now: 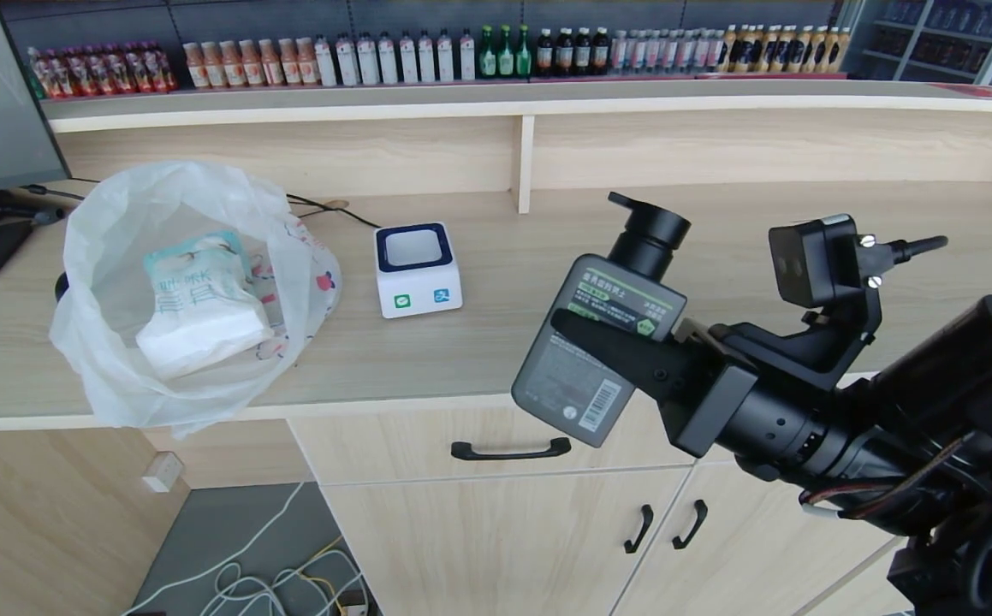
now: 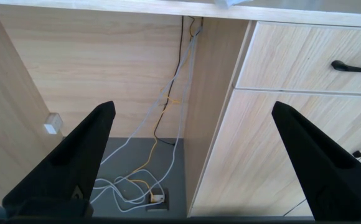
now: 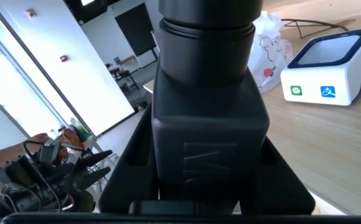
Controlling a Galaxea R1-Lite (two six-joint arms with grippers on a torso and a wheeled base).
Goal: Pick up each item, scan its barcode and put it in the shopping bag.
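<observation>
Grey bottle [image 1: 560,376] (black cap) sits clamped in the right gripper [image 1: 611,342] over the counter [image 1: 461,351] edge. The scanner [image 1: 417,269] stands between it and the shopping bag [image 1: 93,342]. The left gripper [image 2: 193,112], jaws apart, hangs by the cabinet [image 2: 280,124].

The bottle [image 1: 596,329] sits between the right jaws, above the front edge of the desk [image 1: 478,346]. Left of and beyond those jaws the scanner [image 1: 418,269] stands on the desk, and farther left the shopping bag [image 1: 95,338] holds a tissue pack [image 1: 196,308].

Counter [image 1: 761,248] with shopping bag [image 1: 92,257], scanner [image 1: 418,270]
</observation>
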